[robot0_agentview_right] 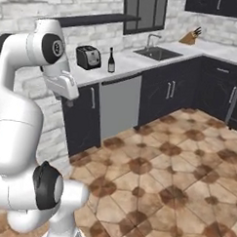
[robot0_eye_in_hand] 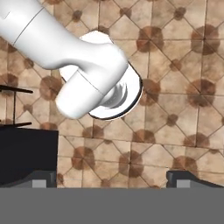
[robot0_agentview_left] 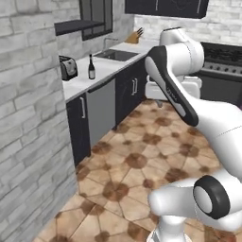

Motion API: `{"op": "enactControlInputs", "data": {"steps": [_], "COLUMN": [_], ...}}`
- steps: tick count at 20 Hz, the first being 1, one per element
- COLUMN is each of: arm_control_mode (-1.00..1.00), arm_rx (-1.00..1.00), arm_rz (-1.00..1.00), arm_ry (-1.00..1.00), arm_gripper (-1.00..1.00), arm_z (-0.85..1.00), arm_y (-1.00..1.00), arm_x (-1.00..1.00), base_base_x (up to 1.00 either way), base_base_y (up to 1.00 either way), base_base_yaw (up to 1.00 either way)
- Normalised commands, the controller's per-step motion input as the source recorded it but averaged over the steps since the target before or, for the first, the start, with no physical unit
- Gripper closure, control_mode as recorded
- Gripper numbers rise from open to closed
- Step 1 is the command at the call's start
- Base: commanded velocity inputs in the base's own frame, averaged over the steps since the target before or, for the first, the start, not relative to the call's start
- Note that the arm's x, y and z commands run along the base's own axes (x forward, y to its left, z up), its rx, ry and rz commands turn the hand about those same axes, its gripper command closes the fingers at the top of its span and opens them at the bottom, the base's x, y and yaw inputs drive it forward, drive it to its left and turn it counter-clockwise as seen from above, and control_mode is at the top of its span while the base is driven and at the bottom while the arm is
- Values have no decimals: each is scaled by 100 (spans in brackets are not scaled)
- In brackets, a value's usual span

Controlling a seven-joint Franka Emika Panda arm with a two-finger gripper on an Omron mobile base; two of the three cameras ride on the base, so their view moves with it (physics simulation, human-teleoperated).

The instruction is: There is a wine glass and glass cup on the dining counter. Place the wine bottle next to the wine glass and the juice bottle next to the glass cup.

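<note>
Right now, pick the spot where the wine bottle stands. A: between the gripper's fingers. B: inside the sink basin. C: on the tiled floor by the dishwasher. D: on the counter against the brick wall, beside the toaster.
D: the wine bottle stands upright on the white counter against the brick wall, just right of the toaster and left of the sink, apart from both.

The light is soft and even all over, with only faint shadows on the brown floor (robot0_agentview_left: 142, 156), no glare, and everything looks a little fuzzy, like a drawn computer picture.
</note>
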Motion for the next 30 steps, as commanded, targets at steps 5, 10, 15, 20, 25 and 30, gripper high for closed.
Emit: {"op": "enactControlInputs", "data": {"steps": [5, 10, 15, 20, 25, 30], "arm_control_mode": [100, 100, 100, 100, 100, 100], "arm_rx": [0, 0, 0, 0, 0, 0], "arm_rz": [0, 0, 0, 0, 0, 0], "arm_ry": [0, 0, 0, 0, 0, 0], "arm_gripper": [-100, -100, -100, -100, -100, -100], "arm_z": [0, 0, 0, 0, 0, 0], "arm_y": [0, 0, 0, 0, 0, 0], "arm_x": [0, 0, 0, 0, 0, 0], "base_base_x": [100, 100, 88, 88, 95, 87], "base_base_y": [3, -28, -48, -48, -48, -50], "base_base_yaw": [-18, 25, 47, 49, 49, 48]}}
